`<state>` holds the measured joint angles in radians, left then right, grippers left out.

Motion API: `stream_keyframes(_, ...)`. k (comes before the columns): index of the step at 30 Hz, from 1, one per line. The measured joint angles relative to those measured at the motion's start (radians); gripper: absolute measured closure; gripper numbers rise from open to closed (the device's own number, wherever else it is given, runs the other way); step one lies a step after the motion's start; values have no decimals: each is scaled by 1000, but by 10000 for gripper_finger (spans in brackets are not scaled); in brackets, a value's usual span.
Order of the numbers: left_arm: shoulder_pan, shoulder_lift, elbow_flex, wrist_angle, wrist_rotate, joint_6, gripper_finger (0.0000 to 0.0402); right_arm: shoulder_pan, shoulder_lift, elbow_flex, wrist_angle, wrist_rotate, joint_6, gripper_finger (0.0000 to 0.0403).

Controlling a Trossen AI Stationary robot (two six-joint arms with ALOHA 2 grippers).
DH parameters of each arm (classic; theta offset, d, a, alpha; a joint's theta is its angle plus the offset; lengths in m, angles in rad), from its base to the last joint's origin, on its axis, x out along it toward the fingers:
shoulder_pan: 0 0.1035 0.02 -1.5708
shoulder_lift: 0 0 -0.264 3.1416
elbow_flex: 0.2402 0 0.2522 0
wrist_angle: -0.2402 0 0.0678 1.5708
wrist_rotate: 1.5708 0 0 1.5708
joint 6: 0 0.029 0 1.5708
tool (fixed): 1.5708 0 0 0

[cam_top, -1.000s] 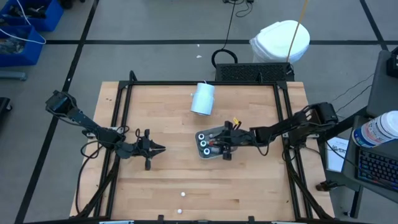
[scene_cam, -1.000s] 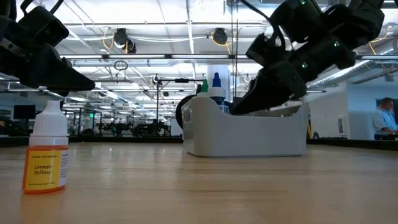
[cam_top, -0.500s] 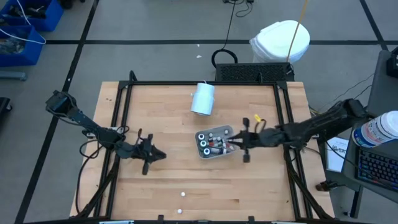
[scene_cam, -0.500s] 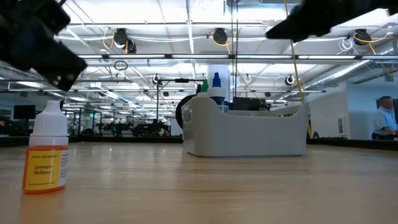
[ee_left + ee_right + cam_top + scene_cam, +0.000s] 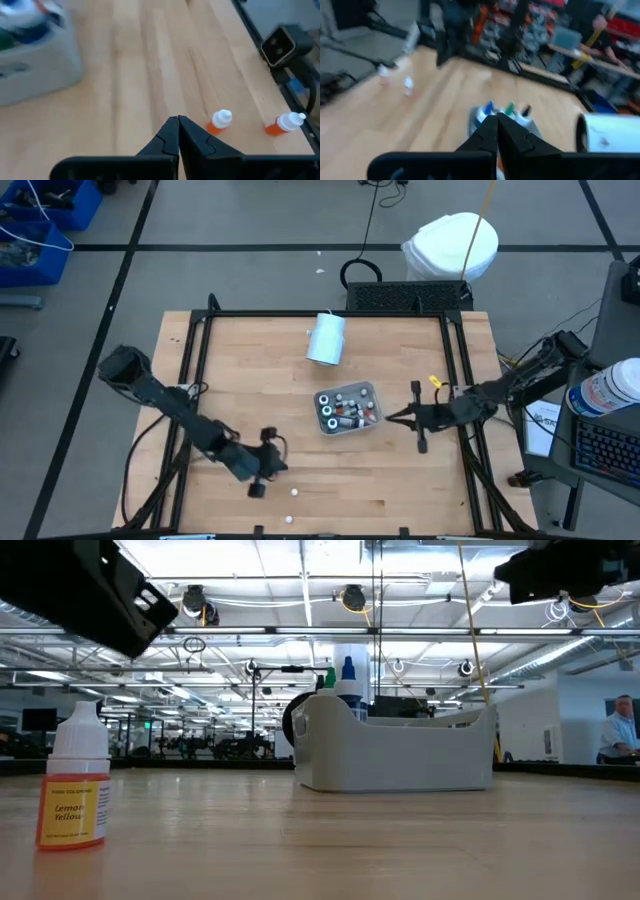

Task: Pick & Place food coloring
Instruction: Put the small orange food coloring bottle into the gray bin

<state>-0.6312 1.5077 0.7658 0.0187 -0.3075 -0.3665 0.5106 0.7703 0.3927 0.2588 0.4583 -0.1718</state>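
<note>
Left gripper, fingers pressed together and empty, nears two orange bottles ahead; unopened, it risks toppling them.

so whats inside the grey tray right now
Several small food coloring bottles sit packed in the tray, white caps up, some green and blue. Parts of its floor show between them.

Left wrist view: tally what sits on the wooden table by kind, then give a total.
Orange food coloring bottles, white caps: 2
Grey tray holding more bottles: 1
Total: 3
</note>
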Motion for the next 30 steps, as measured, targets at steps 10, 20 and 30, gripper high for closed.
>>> stream_keyframes(10, -43, 225, 135, 34, 102, -14, 248, 14, -180, -139, 133, -42, -61, 402)
stream_keyframes(20, -58, 300, 137, 124, 113, -12, 138, 14, -184, -140, 134, -42, -50, 403)
stream_keyframes(30, -44, 326, 136, 154, 90, -5, 161, 14, -183, -140, 134, -42, -50, 403)
